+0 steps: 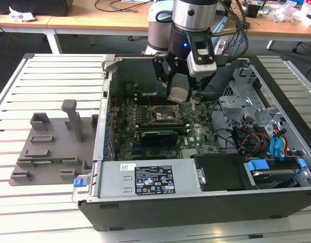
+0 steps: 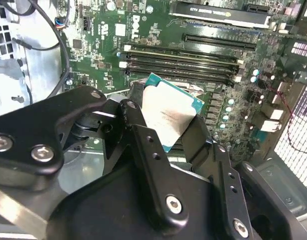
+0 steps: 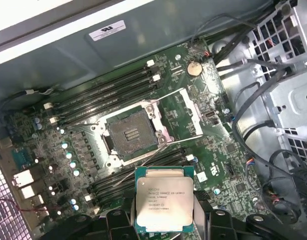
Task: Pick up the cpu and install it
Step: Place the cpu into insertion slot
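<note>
In the first wrist view the two black fingers (image 3: 212,222) are closed on the cpu (image 3: 164,199), one pressing each of two opposite edges, and its pale metal top faces the camera. In the second wrist view the fingers (image 2: 143,145) clamp the same edges, and the cpu (image 2: 169,111) shows a green rim around its silver lid. The chip is held in the air above the motherboard (image 3: 228,165), not touching it.

Just beyond the chip in the first wrist view lies the black square socket (image 3: 131,134), its contact field exposed. Its hinged metal frame (image 3: 186,111) is swung open to one side. Long memory slots (image 3: 106,95) run along both sides of the socket, and a round coin cell (image 3: 195,67) sits near the board's edge. Dark cables (image 3: 258,95) pass beside a perforated metal cage (image 3: 293,85).

In the exterior view the fingers (image 1: 165,76) reach down into the open computer case (image 1: 196,210). They hold the cpu (image 1: 178,94) above the board, just to the exterior view's right of the socket (image 1: 163,115). The case lies on a slatted white table (image 1: 59,76). A grey fixture plate (image 1: 44,152) with raised blocks rests on the table at the exterior view's left of the case, close beside it. A wooden desk (image 1: 84,17) stands behind.
</note>
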Tool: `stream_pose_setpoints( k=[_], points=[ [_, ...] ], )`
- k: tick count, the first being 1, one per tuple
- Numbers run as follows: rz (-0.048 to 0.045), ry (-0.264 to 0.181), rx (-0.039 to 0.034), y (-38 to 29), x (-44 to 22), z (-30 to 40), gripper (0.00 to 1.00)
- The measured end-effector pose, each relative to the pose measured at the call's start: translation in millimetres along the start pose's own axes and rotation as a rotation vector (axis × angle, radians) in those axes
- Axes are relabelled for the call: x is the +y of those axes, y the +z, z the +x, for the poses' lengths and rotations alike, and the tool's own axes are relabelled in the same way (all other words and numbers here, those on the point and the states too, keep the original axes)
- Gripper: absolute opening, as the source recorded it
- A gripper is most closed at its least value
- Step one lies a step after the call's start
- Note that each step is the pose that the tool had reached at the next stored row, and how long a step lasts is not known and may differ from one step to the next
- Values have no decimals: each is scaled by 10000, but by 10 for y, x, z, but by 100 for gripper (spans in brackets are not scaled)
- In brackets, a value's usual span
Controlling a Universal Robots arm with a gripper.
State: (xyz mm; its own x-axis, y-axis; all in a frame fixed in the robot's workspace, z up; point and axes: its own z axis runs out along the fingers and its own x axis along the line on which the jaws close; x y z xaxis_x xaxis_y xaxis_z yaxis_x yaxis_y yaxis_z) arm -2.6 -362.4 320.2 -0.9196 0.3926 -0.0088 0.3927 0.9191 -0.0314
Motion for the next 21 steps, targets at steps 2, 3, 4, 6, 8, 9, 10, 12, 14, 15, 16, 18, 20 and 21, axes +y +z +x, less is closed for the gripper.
stream_pose_setpoints(
  k=[2, 3, 4, 6, 8, 9, 10, 12, 14, 15, 16, 18, 20, 21],
  points=[
    [13, 377, 8, 1, 0, 0, 55],
    [23, 518, 9, 1, 0, 0, 55],
    [29, 589, 9, 1, 0, 0, 55],
    [35, 768, 12, 1, 0, 0, 55],
    [42, 1018, 18, 1, 0, 0, 55],
    [47, 1196, 23, 2, 0, 0, 55],
    [50, 1326, 26, 1, 0, 0, 55],
    [52, 1552, 33, 2, 0, 0, 55],
    [57, 1743, 39, 2, 0, 0, 55],
    [59, 1820, 41, 2, 0, 0, 55],
    [61, 1926, 44, 2, 0, 0, 55],
    [70, 2346, 55, 3, 0, 0, 55],
    [78, 2698, 64, 3, 0, 0, 55],
    [82, 2880, 70, 3, 0, 0, 55]
  ],
)
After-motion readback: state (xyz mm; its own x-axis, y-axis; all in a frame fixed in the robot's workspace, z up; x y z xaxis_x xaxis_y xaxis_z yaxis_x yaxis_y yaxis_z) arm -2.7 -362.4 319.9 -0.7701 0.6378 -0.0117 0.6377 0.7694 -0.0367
